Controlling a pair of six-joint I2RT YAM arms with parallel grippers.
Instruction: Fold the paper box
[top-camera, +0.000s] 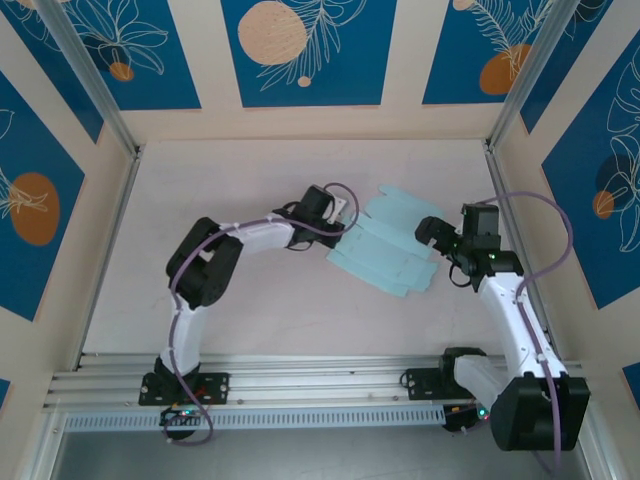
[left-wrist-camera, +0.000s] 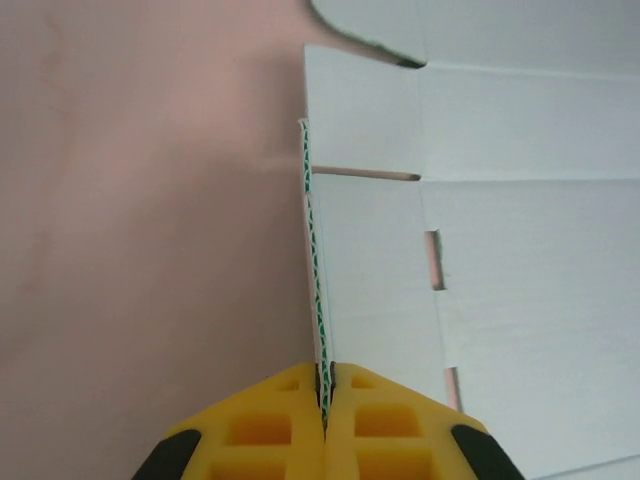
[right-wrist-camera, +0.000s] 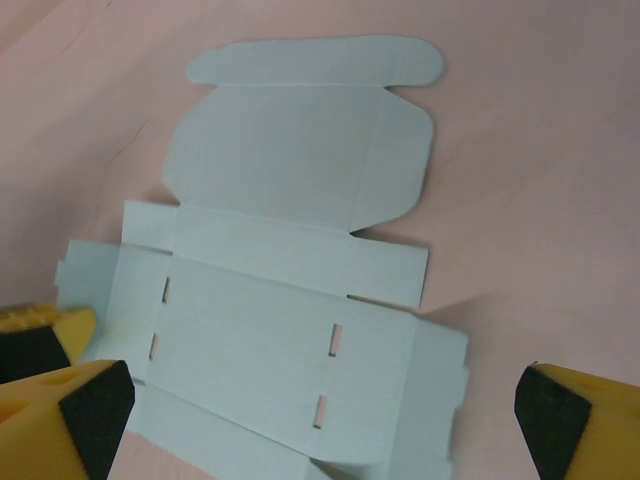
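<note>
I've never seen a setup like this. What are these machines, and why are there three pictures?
Two robot arms stand at the edge of a table. One picture looks down from above. The others come from a camera on each wrist, so the yellow tips are jaws. The pale-blue sheet is a paper box, lying unfolded. The left arm has its jaws shut on one flap, which stands on edge. The right arm has its jaws wide open at the sheet's edge, holding nothing.
</note>
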